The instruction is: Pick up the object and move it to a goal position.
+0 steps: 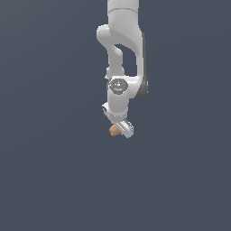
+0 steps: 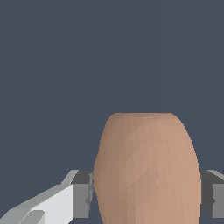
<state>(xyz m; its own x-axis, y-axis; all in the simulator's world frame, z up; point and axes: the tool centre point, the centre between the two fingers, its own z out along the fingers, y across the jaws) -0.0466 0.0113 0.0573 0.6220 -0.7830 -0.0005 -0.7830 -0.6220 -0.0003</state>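
White jointed robot arm (image 1: 122, 54) hanging down mid-scene. White gripper (image 1: 121, 129) pinching small smooth orange-brown egg-like object (image 1: 113, 130) across its midsection, pads (image 2: 83, 194) on both flanks. Prob. light, rigid, slippery; curved sides, so hold at widest girth.

The object (image 2: 146, 168) runs off the wrist view's edge — the tool (image 1: 121, 130) hides little of it.

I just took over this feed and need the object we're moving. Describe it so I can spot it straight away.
Follow the white arm down the middle of the exterior view to the gripper at its lower end. The object pokes out there toward the exterior view's left; the wrist view shows it between the fingers. It is a small smooth orange-brown oval, the only coloured thing against white robot and grey-blue background.
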